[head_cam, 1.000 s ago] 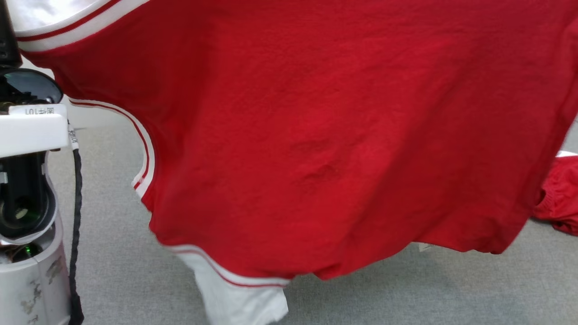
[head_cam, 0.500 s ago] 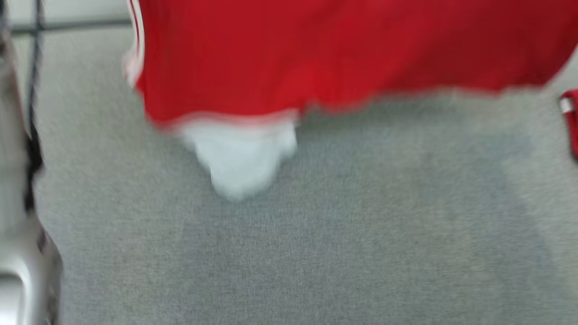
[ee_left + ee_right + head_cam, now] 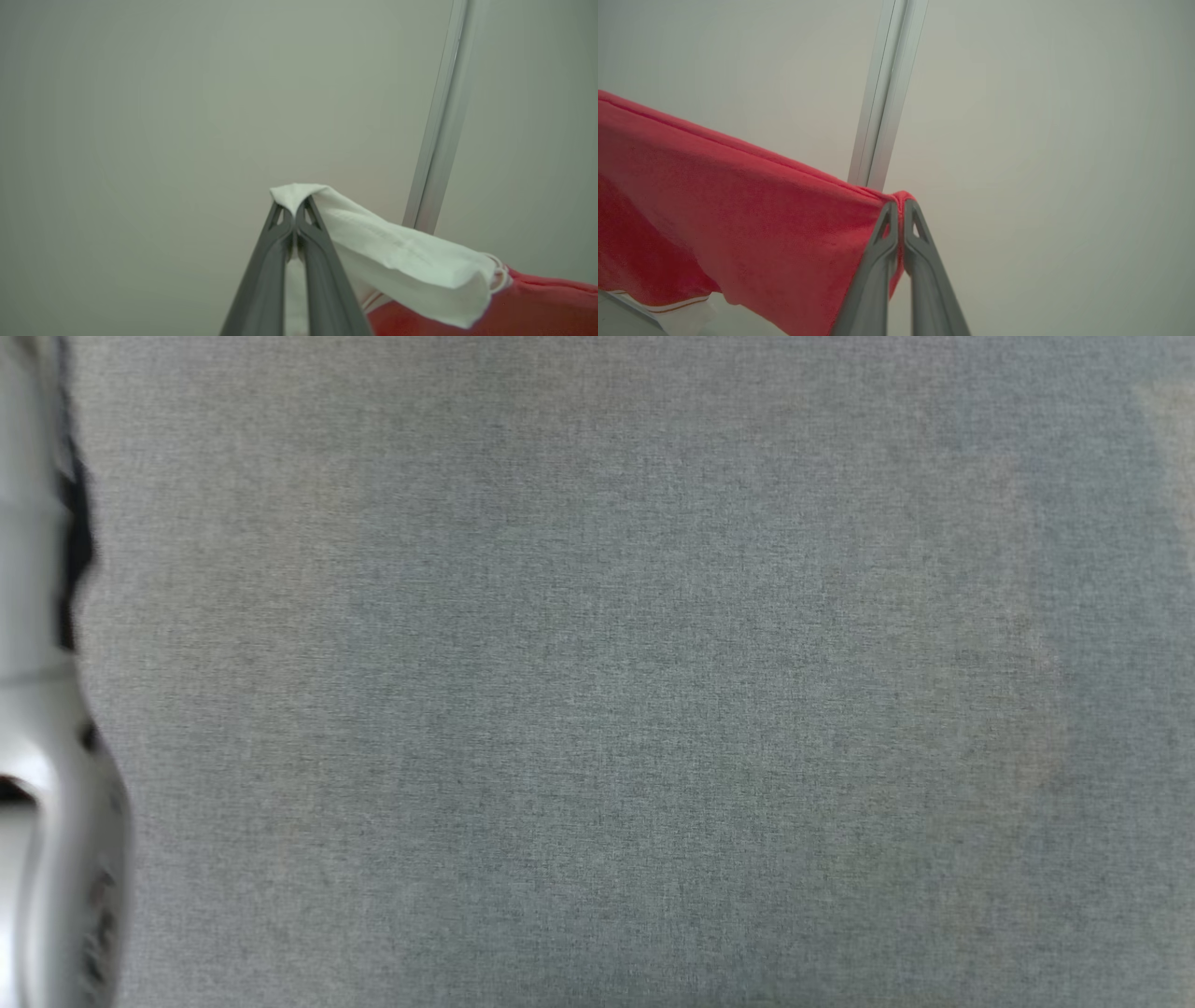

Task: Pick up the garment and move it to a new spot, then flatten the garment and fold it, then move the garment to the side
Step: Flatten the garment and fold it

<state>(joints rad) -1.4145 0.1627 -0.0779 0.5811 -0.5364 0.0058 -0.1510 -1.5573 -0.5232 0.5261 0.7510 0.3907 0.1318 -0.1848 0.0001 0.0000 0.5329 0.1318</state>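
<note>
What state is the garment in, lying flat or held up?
Held up: the garment hangs between the left gripper, shut on its white part, and the right gripper, shut on its red edge.

The garment is a strong red with a faintly fuzzy weave. Its sleeve is plain white, edged toward four o'clock in the left wrist view with thin red and white stripes. The left gripper and right gripper are dark matte grey. The surface is heathered grey. At nine o'clock on it a forearm is glossy silver-white with black marks. The wall is pale grey-green and the post is brushed silver.
</note>
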